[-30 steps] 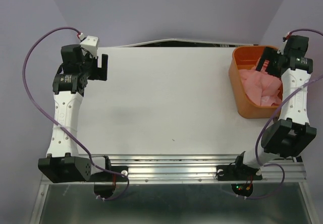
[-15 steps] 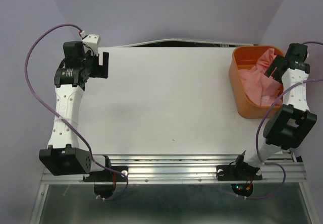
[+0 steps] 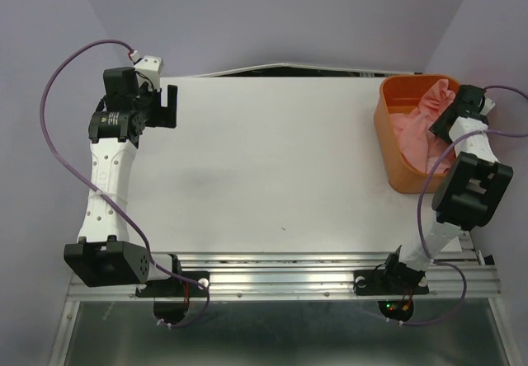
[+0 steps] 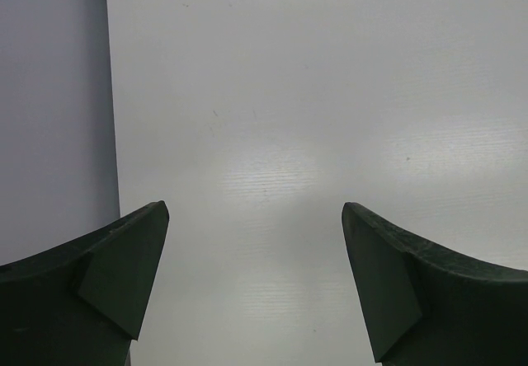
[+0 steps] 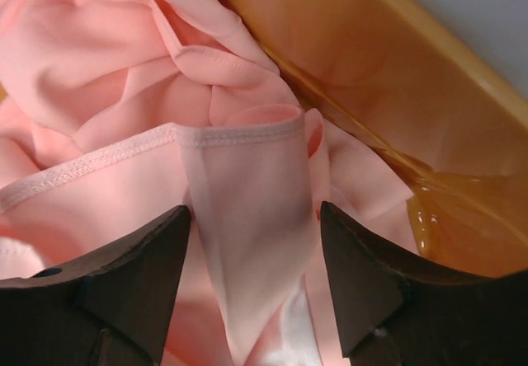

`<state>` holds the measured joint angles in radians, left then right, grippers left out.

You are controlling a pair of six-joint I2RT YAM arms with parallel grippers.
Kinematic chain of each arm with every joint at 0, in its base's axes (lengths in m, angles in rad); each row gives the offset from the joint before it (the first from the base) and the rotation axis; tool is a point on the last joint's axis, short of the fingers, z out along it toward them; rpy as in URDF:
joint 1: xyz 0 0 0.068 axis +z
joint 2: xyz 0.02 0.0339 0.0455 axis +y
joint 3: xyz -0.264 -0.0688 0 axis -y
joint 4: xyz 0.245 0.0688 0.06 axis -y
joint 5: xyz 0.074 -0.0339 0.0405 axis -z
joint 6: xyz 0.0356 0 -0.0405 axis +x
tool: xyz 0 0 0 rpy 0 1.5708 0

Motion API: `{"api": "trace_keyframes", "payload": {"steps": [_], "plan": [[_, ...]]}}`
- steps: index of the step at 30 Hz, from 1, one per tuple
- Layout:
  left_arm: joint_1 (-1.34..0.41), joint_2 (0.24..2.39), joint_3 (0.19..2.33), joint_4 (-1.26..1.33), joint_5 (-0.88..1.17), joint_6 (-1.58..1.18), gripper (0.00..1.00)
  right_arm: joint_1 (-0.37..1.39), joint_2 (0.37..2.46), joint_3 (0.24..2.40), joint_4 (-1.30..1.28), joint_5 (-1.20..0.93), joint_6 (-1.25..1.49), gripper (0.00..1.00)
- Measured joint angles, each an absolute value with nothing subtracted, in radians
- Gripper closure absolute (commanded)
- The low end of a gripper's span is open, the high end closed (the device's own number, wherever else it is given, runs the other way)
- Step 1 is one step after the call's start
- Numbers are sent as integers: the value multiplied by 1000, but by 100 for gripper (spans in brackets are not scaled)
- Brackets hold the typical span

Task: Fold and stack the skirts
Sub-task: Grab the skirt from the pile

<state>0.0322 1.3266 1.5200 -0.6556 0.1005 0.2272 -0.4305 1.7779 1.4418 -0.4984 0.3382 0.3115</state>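
The skirts lie crumpled in the orange basket at the far right corner of the table - no clear long axis can be told. One hemmed fold rises toward the right gripper, which is closing around it. The left gripper hangs over the far left corner, fingers spread.

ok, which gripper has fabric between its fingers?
The right gripper, at the orange basket, is closing on pink skirt fabric; the left gripper is open over bare table.

text: none legible | labels, brands, numbers, signs: none readable in any view
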Motion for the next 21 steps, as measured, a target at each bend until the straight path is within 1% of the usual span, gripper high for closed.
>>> {"api": "trace_keyframes", "payload": {"steps": [3,4,6,7,9,14,16,18,21], "plan": [[33,1327,1520,-656,100,226,1,-430,1805,1433,-486,332,314,50],[33,1327,1520,-656,100,226,1,-430,1810,1431,-486,327,319,66],[33,1327,1520,-656,100,226,1,-430,1815,1431,-485,316,314,82],[33,1327,1520,-656,100,226,1,-430,1816,1431,-485,307,318,92],[33,1327,1520,-656,99,226,1,-430,1816,1433,-490,282,316,99],[33,1327,1521,-655,96,226,1,-430,1795,1474,-535,185,301,99],[33,1330,1528,-656,97,227,2,-430,1769,1533,-576,133,287,99],[33,1343,1552,-657,101,226,1,-430,1746,1627,-614,92,278,99],[33,1362,1578,-655,110,224,2,-430,1727,1874,-643,2,266,99]]}}
